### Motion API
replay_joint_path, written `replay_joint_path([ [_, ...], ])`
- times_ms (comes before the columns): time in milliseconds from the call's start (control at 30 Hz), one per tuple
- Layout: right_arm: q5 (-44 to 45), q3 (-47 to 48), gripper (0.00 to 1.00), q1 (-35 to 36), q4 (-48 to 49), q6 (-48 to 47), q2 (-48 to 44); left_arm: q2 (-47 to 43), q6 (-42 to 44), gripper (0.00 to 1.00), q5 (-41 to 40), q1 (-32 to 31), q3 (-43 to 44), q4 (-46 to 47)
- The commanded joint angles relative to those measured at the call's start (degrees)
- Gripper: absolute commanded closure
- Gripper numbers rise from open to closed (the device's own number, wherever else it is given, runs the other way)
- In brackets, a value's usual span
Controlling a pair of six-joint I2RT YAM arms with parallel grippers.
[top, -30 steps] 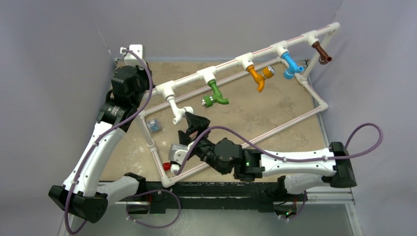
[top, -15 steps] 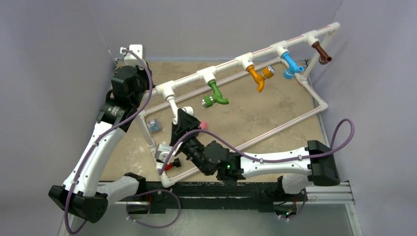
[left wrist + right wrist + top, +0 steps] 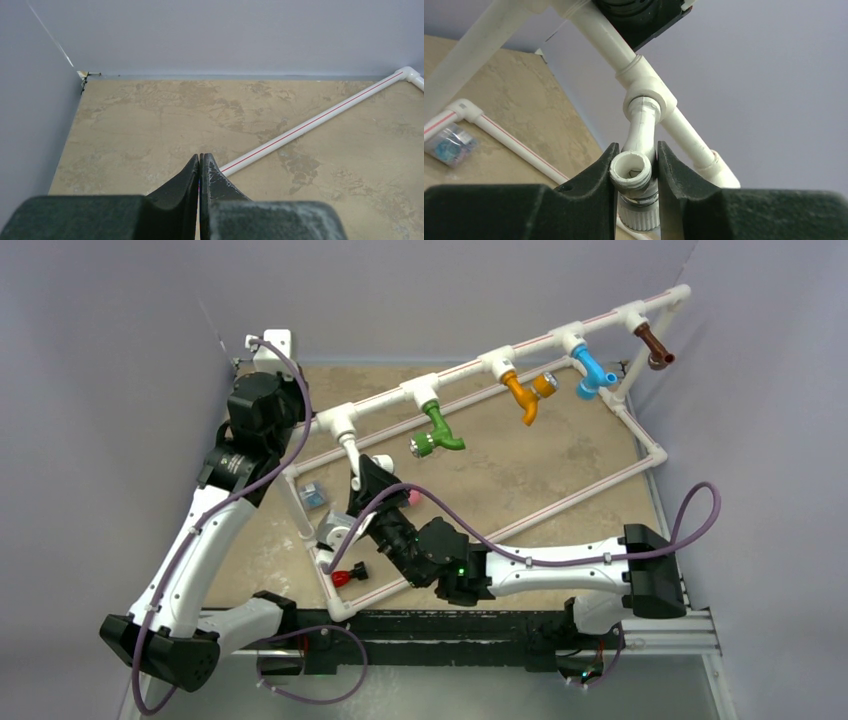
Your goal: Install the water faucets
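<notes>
A white faucet [image 3: 352, 454] hangs from the leftmost T-fitting of the white pipe frame [image 3: 470, 373]. My right gripper [image 3: 366, 478] is on it. In the right wrist view my right gripper [image 3: 638, 146] has one finger on each side of the white faucet [image 3: 630, 170], pressing its spout and body. Green [image 3: 437, 430], orange [image 3: 525, 396], blue [image 3: 593, 375] and brown [image 3: 655, 346] faucets hang from the other fittings along the top pipe. My left gripper [image 3: 200, 156] is shut and empty over the tan table, close to the white faucet.
A pink-capped cylinder [image 3: 411, 497] lies just right of the right gripper. A small red part [image 3: 340, 578] lies by the frame's near pipe. A clear packet [image 3: 314, 496] sits inside the frame's left corner. A lower pipe [image 3: 320, 119] crosses the left wrist view.
My right arm has swung left and forward to the white faucet, and its jaws have narrowed from wide open onto it. The left arm has not moved.
</notes>
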Motion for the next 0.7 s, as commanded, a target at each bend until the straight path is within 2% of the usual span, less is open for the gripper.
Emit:
replay_joint_path([
  [0, 3.87, 4.33, 1.00, -1.76, 4.55, 20.83, -1.31, 2.44, -1.80, 1.00, 5.73, -2.66, -4.07, -12.91],
  [200, 6.64, 5.00, 1.00, -1.85, 4.56, 46.89, -1.70, 2.54, -1.80, 1.00, 5.81, -2.66, -4.15, -12.91],
  [400, 8.43, 2.22, 1.00, -1.94, 10.33, 68.61, -2.31, 2.41, -1.80, 1.00, 5.91, -2.66, -4.15, -12.91],
  [667, 9.34, 1.37, 1.00, -1.94, 16.10, 77.80, -2.24, 2.02, -1.80, 1.00, 6.39, -2.66, -4.22, -12.91],
])
